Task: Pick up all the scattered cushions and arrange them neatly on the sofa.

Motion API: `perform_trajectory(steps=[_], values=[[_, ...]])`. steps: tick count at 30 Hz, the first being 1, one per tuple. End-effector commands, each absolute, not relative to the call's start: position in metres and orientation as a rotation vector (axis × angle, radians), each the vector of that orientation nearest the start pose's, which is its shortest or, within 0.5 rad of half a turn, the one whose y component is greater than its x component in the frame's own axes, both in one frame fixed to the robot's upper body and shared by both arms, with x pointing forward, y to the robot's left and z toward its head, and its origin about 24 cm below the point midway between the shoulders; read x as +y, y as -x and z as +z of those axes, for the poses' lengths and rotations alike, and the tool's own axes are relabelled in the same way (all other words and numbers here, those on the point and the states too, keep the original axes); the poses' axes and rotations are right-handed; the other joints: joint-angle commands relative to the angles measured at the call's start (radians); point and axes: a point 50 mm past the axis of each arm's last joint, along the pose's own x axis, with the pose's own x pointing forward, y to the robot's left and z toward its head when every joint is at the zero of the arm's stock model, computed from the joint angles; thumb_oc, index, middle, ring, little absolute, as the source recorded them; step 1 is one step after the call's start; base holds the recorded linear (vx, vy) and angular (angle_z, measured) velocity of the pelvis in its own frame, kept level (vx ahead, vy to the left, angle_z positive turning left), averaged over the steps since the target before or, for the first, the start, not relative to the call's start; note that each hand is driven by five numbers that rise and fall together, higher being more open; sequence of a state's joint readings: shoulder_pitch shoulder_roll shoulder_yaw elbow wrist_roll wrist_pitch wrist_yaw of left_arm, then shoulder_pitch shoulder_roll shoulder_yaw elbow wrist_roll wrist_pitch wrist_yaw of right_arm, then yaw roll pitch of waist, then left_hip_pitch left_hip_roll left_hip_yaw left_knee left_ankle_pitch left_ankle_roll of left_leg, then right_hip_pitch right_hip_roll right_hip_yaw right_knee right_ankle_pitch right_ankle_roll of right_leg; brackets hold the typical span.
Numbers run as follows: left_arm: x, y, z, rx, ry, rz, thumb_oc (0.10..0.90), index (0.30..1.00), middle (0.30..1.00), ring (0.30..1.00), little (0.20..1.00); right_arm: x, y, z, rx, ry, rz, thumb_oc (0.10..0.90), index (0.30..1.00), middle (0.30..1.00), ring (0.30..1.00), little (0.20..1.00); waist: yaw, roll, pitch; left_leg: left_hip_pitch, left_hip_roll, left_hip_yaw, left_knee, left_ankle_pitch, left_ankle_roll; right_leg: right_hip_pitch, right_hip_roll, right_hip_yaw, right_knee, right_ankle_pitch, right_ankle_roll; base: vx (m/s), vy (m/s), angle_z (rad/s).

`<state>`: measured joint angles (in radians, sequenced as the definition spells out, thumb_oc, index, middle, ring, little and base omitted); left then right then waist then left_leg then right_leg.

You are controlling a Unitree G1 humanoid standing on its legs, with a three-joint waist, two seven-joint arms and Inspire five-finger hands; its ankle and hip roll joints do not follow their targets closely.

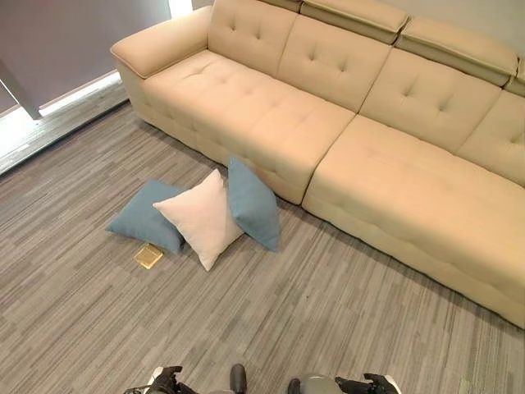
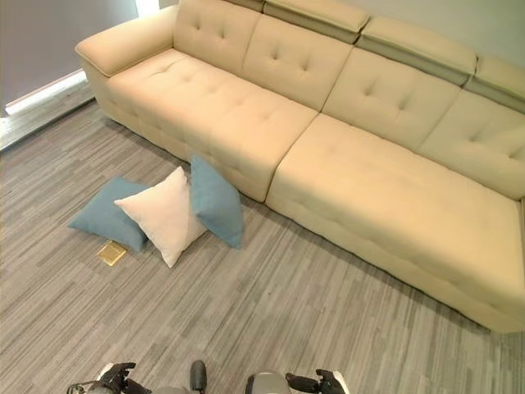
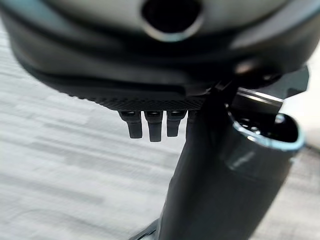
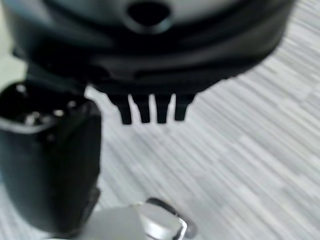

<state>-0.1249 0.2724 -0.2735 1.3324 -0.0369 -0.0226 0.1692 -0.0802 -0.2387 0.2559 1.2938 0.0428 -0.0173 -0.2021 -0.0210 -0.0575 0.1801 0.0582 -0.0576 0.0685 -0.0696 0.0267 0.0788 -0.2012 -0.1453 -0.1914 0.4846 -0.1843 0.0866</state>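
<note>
The left hand's fingers [image 3: 153, 129] hang straight down over bare carpet with nothing between them, and the right hand's fingers [image 4: 150, 111] do the same on the other side; both look relaxed and hold nothing. From the head views the left hand [image 1: 166, 381] and the right hand [image 1: 373, 383] sit low at the near edge, well apart from the cushions.

Nothing of the job looks done yet, to my eye. All three cushions lie in one cluster on the grey carpet floor [image 1: 328, 312], just in front of the sofa [image 1: 394, 180]. The cream cushion [image 1: 199, 217] is in the middle, lying partly over the flat blue cushion [image 1: 143, 215] on its left, and the tilted blue cushion [image 1: 253, 203] stands on edge on its right, leaning near the sofa's front. A small gold square tile [image 1: 148, 256] lies on the floor just beside the flat blue cushion.

The sofa seat carries no cushions. So all three pick-ups and the arranging remain, and I judge the robot must first close the distance to the cluster.
</note>
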Motion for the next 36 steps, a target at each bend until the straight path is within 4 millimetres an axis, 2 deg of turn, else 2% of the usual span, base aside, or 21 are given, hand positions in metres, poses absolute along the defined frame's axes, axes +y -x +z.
perform_trajectory(steps=[1,2,6,8,12,13,15,17,19,20,22,23,24,25,26,27,29,33,34,35,36], values=[[0.245,-0.123,-0.151,1.142,-0.511,0.095,0.8,0.9,0.9,0.9,0.9,-0.241,-0.128,-0.15,1.111,0.518,-0.121,0.8,0.9,0.9,0.9,0.9,-0.004,-0.013,-0.005,-0.03,0.013,-0.013,0.101,-0.154,-0.036,0.055,0.029,-0.028,-0.249,0.13,0.005,0.37,-0.078,0.0],[0.244,-0.122,-0.152,1.146,-0.518,0.089,0.8,0.9,0.9,0.9,0.9,-0.242,-0.127,-0.15,1.119,0.519,-0.121,0.8,0.9,0.9,0.9,0.9,-0.019,-0.022,0.004,-0.005,0.004,-0.029,0.1,-0.167,-0.04,0.031,0.051,-0.003,-0.329,0.165,0.014,0.23,-0.054,0.05],[0.243,-0.122,-0.152,1.148,-0.515,0.084,0.8,0.9,0.9,0.9,0.9,-0.245,-0.123,-0.15,1.134,0.524,-0.125,0.8,0.9,0.9,0.9,0.9,-0.04,-0.028,0.018,0.036,-0.005,-0.051,0.091,-0.181,-0.051,0.0,0.078,0.01,-0.409,0.216,0.026,0.2,-0.054,0.15],[0.242,-0.12,-0.153,1.154,-0.518,0.075,0.8,0.9,0.9,0.9,0.9,-0.246,-0.118,-0.151,1.143,0.525,-0.13,0.8,0.9,0.9,0.9,0.9,-0.046,-0.03,0.015,0.054,-0.008,-0.059,0.092,-0.199,-0.056,0.01,0.074,0.001,-0.42,0.216,0.024,0.22,-0.1,0.28],[0.241,-0.11,-0.156,1.188,-0.519,0.065,0.8,0.9,0.9,0.9,0.9,-0.247,-0.109,-0.154,1.175,0.52,-0.128,0.8,0.9,0.9,0.9,0.9,-0.054,-0.026,-0.01,0.082,0.011,-0.062,0.114,-0.23,-0.072,0.026,0.086,0.018,-0.394,0.199,-0.006,0.25,-0.124,0.25],[0.24,-0.105,-0.158,1.202,-0.52,0.055,0.8,0.9,0.9,0.9,0.9,-0.248,-0.107,-0.155,1.183,0.521,-0.131,0.8,0.9,0.9,0.9,0.9,-0.055,-0.02,-0.017,0.069,0.032,-0.053,0.184,-0.216,-0.099,0.06,0.099,0.013,-0.406,0.179,-0.023,0.33,-0.235,0.07],[0.238,-0.112,-0.156,1.181,-0.509,0.059,0.8,0.9,0.9,0.9,0.9,-0.25,-0.112,-0.153,1.162,0.516,-0.139,0.8,0.9,0.9,0.9,0.9,-0.047,-0.031,0.005,-0.035,0.047,-0.05,0.405,-0.144,-0.129,0.097,0.108,0.029,-0.419,0.172,-0.05,0.16,-0.208,0.25],[0.236,-0.118,-0.155,1.162,-0.494,0.075,0.8,0.9,0.9,0.9,0.9,-0.251,-0.118,-0.15,1.143,0.512,-0.156,0.8,0.9,0.9,0.9,0.9,-0.035,-0.043,0.027,-0.12,0.053,-0.041,0.532,-0.114,-0.128,0.122,0.112,0.033,-0.431,0.158,-0.071,0.07,-0.141,0.04],[0.236,-0.121,-0.154,1.15,-0.494,0.08,0.8,0.9,0.9,0.9,0.9,-0.253,-0.119,-0.15,1.142,0.507,-0.167,0.8,0.9,0.9,0.9,0.9,-0.032,-0.049,0.032,-0.15,0.066,-0.022,0.561,-0.112,-0.124,0.131,0.11,0.031,-0.432,0.147,-0.078,0.11,-0.07,-0.04],[0.233,-0.127,-0.153,1.13,-0.497,0.067,0.8,0.9,0.9,0.9,0.9,-0.256,-0.119,-0.149,1.142,0.502,-0.182,0.8,0.9,0.9,0.9,0.9,-0.026,-0.054,0.033,-0.19,0.077,0.007,0.528,-0.136,-0.111,0.155,0.105,0.03,-0.439,0.128,-0.078,0.19,-0.041,0.06],[0.232,-0.128,-0.153,1.125,-0.503,0.057,0.8,0.9,0.9,0.9,0.9,-0.257,-0.118,-0.149,1.143,0.498,-0.185,0.8,0.9,0.9,0.9,0.9,-0.025,-0.058,0.031,-0.205,0.075,0.016,0.489,-0.156,-0.104,0.166,0.1,0.028,-0.447,0.12,-0.075,0.21,-0.018,0.13],[0.231,-0.128,-0.153,1.124,-0.509,0.048,0.8,0.9,0.9,0.9,0.9,-0.257,-0.115,-0.149,1.15,0.496,-0.19,0.8,0.9,0.9,0.9,0.9,-0.024,-0.056,0.026,-0.233,0.072,0.039,0.386,-0.149,-0.102,0.191,0.1,0.025,-0.467,0.106,-0.066,0.23,0.038,0.18],[0.231,-0.129,-0.153,1.12,-0.505,0.05,0.8,0.9,0.9,0.9,0.9,-0.257,-0.115,-0.149,1.15,0.5,-0.189,0.8,0.9,0.9,0.9,0.9,-0.014,-0.048,0.031,-0.251,0.064,0.034,0.333,-0.118,-0.105,0.21,0.112,0.034,-0.474,0.099,-0.065,0.23,0.036,0.15],[0.231,-0.129,-0.152,1.12,-0.505,0.05,0.8,0.9,0.9,0.9,0.9,-0.257,-0.115,-0.149,1.15,0.5,-0.189,0.8,0.9,0.9,0.9,0.9,-0.015,-0.05,0.028,-0.253,0.062,0.034,0.328,-0.114,-0.105,0.207,0.111,0.033,-0.474,0.1,-0.064,0.22,0.07,0.12],[0.231,-0.129,-0.152,1.118,-0.497,0.055,0.8,0.9,0.9,0.9,0.9,-0.257,-0.116,-0.149,1.148,0.505,-0.187,0.8,0.9,0.9,0.9,0.9,0.0,-0.031,0.029,-0.268,0.045,-0.003,0.24,-0.055,-0.117,0.228,0.133,0.052,-0.483,0.088,-0.062,0.21,0.083,-0.02],[0.23,-0.13,-0.152,1.116,-0.489,0.058,0.8,0.9,0.9,0.9,0.9,-0.257,-0.118,-0.149,1.14,0.51,-0.185,0.8,0.9,0.9,0.9,0.9,0.007,-0.026,0.032,-0.277,0.034,-0.019,0.216,-0.032,-0.122,0.243,0.14,0.063,-0.484,0.081,-0.061,0.29,0.131,-0.09],[0.23,-0.123,-0.155,1.141,-0.486,0.057,0.8,0.9,0.9,0.9,0.9,-0.256,-0.116,-0.15,1.149,0.513,-0.178,0.8,0.9,0.9,0.9,0.9,0.011,-0.023,0.022,-0.262,0.028,-0.03,0.193,-0.032,-0.115,0.265,0.141,0.081,-0.48,0.065,-0.053,0.25,0.14,-0.31],[0.236,-0.108,-0.158,1.195,-0.489,0.075,0.8,0.9,0.9,0.9,0.9,-0.25,-0.114,-0.152,1.158,0.527,-0.141,0.8,0.9,0.9,0.9,0.9,0.019,-0.024,-0.007,-0.214,0.012,-0.029,0.161,-0.052,-0.082,0.26,0.109,0.087,-0.394,0.05,-0.022,0.23,0.167,-0.39],[0.238,-0.107,-0.158,1.198,-0.488,0.084,0.8,0.9,0.9,0.9,0.9,-0.249,-0.116,-0.151,1.15,0.53,-0.133,0.8,0.9,0.9,0.9,0.9,0.019,-0.022,-0.007,-0.199,0.011,-0.023,0.156,-0.06,-0.071,0.239,0.097,0.084,-0.338,0.058,-0.011,0.2,0.206,-0.21],[0.242,-0.109,-0.156,1.193,-0.493,0.099,0.8,0.9,0.9,0.9,0.9,-0.247,-0.122,-0.15,1.133,0.539,-0.117,0.8,0.9,0.9,0.9,0.9,0.019,-0.016,-0.002,-0.175,0.014,-0.009,0.152,-0.075,-0.054,0.188,0.079,0.075,-0.228,0.075,0.012,0.13,0.149,-0.15],[0.242,-0.109,-0.156,1.193,-0.493,0.099,0.8,0.9,0.9,0.9,0.9,-0.247,-0.122,-0.15,1.133,0.539,-0.117,0.8,0.9,0.9,0.9,0.9,0.02,-0.017,-0.003,-0.176,0.014,-0.008,0.152,-0.075,-0.053,0.186,0.078,0.076,-0.226,0.074,0.012,0.12,0.128,-0.21]])
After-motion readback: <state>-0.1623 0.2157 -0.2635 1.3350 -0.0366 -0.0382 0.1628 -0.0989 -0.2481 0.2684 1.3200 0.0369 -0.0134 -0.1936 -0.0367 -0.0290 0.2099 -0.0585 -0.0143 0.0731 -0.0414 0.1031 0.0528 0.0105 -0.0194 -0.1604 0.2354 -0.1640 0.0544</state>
